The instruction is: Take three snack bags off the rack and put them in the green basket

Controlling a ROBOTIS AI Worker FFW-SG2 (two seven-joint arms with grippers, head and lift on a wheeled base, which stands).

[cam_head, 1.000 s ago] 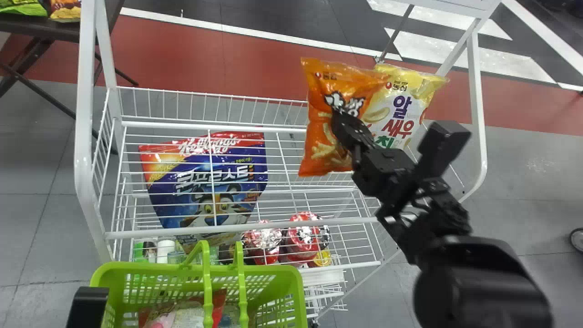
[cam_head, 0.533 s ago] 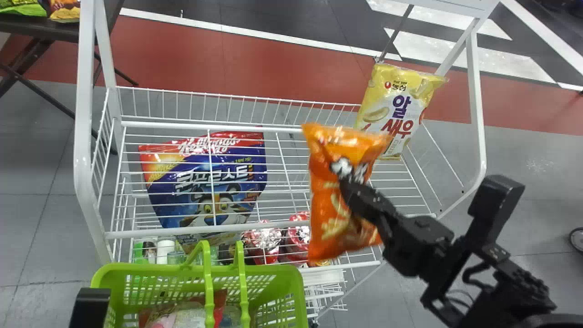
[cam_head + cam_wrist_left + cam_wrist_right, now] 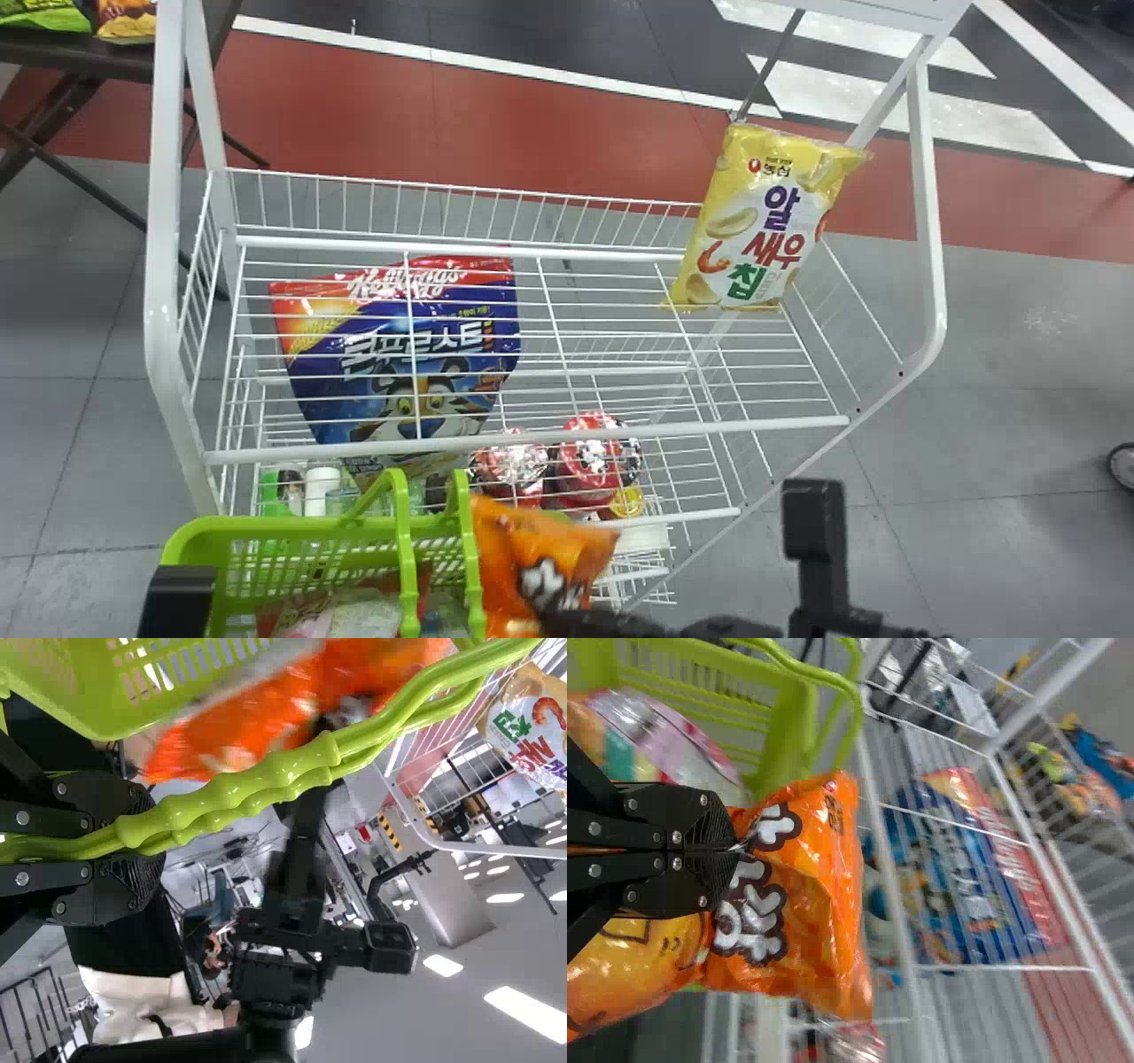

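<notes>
Right gripper has its fingers pinched tight on the orange snack bag — it's up against the right end of the green basket in the head view. Left gripper is clamped round the basket's handles. Yellow shrimp chips bag is on the white wire rack — right-hand end.

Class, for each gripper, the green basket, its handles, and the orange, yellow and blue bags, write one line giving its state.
Right gripper: jaws shut on the orange snack bag
Left gripper: jaws shut on the handles
Orange snack bag: creased at the grip
Green basket: packages inside
Handles: raised, side by side
Yellow snack bag: slanting on the rack
Blue cereal bag: upright in the rack
</notes>
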